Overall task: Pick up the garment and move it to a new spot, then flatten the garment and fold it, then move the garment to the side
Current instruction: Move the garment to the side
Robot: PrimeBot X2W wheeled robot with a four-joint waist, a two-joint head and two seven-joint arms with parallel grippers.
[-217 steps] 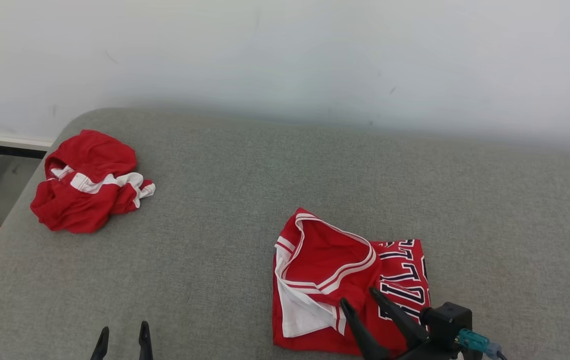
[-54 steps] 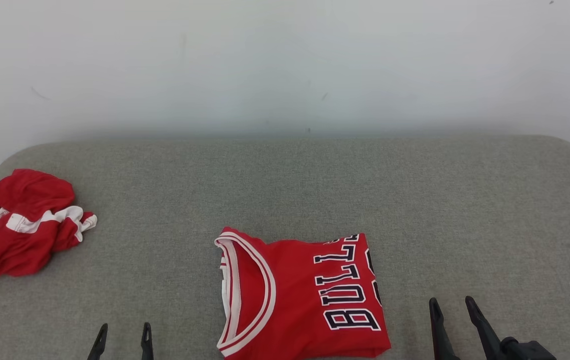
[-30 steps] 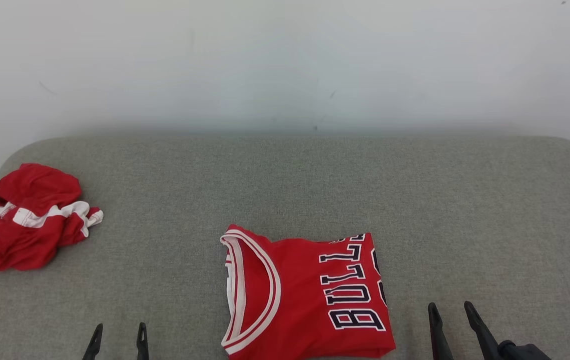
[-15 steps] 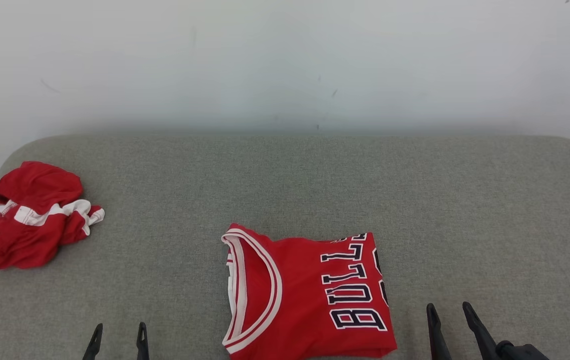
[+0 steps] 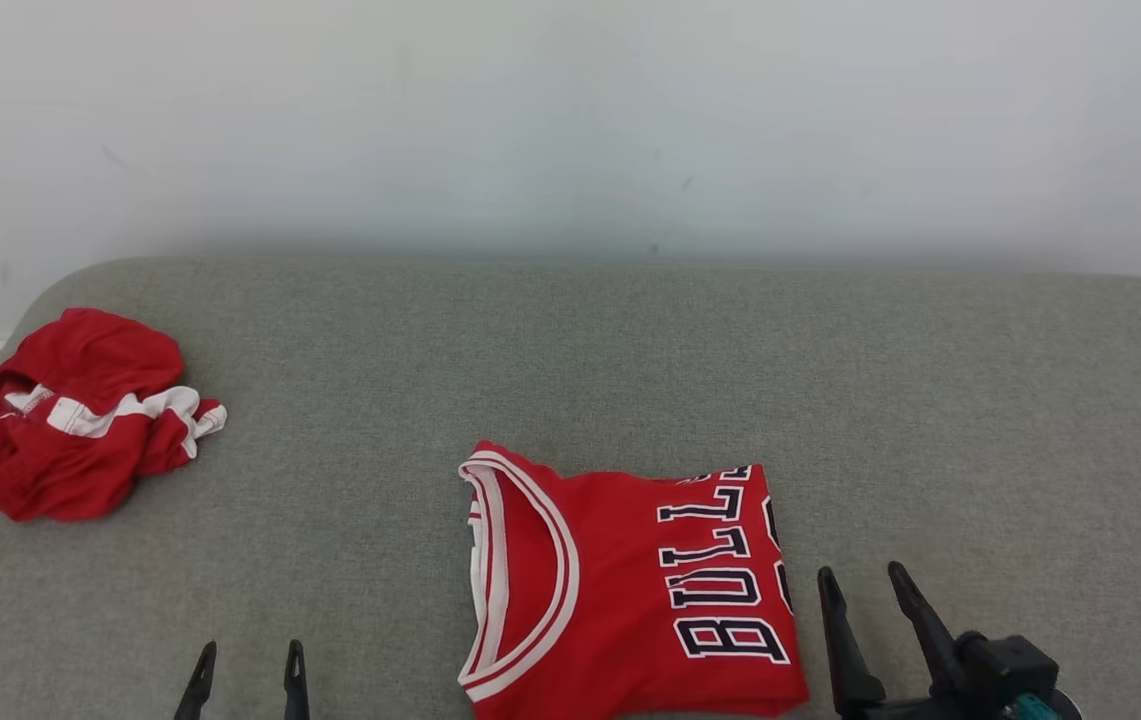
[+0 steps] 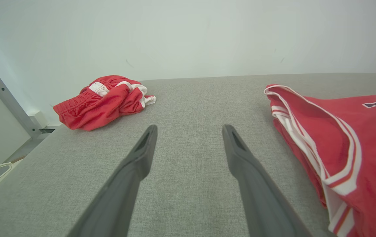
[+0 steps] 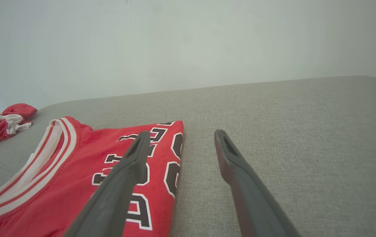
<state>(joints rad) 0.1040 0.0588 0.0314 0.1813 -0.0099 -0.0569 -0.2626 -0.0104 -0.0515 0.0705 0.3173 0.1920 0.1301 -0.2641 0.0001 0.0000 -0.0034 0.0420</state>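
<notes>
A: Two grippers, left gripper and right gripper, spread wide, empty?
B: Yes. Folded jersey hugs the front edge of the cushion, beside the right gripper; bare room rightward. Left wrist view adds a metal post.

**Two garments on a padded surface**

A folded red jersey lies front and centre on a grey fabric-covered surface. A crumpled red-and-white garment sits well apart, at the left edge. The right gripper is just beside the jersey's right side, and the left gripper is at front left.
</notes>
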